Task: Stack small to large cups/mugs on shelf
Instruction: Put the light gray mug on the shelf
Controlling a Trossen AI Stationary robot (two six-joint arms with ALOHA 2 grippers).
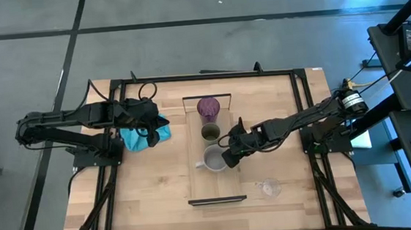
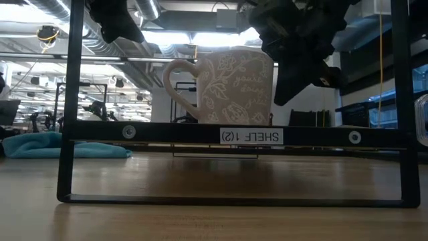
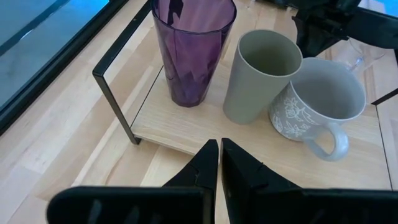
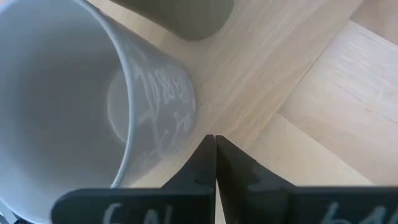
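- I logged three on the shelf (image 1: 196, 176): purple tumbler (image 1: 208, 107), olive cup (image 1: 210, 132), grey mug (image 1: 213, 158) just beside the right claw (image 1: 229, 159), clenched empty.
- Clear glass (image 1: 271, 188) sat on bench (image 1: 145, 193), in front of that claw and to the right, still to place.
- Left claw (image 3: 219, 163) clenched, waiting near the tumbler.

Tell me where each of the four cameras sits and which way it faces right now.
High: overhead, straight down; both arms, shelf, clear glass.
Low: tabletop height, level through the shelf frame; grey mug, arms above.
Left wrist: beside the shelf, facing purple tumbler, olive cup; left gripper shut.
Right wrist: close by the mug; right gripper shut.
All share the mug.
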